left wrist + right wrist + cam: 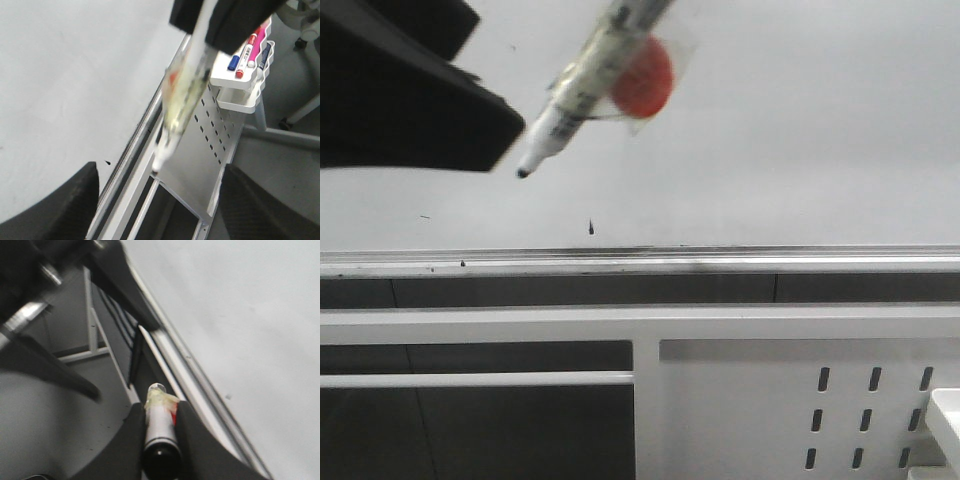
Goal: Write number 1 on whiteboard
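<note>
White whiteboard (800, 130) fills the front view, bare of any long stroke, the marker (582, 82) tip just off it; left wrist view shows left gripper (157, 200) open; right gripper (159, 427) clamps the marker.

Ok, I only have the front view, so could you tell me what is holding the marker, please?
Observer: The right fingers, shut on the marker near its rear end, in the right wrist view.
Operator: Thanks, and is the left arm holding anything?
Observer: No, the left fingers are apart with nothing between them.
Operator: Any spare markers nearby?
Observer: Yes, spare markers stand in a white holder, in the left wrist view.
</note>
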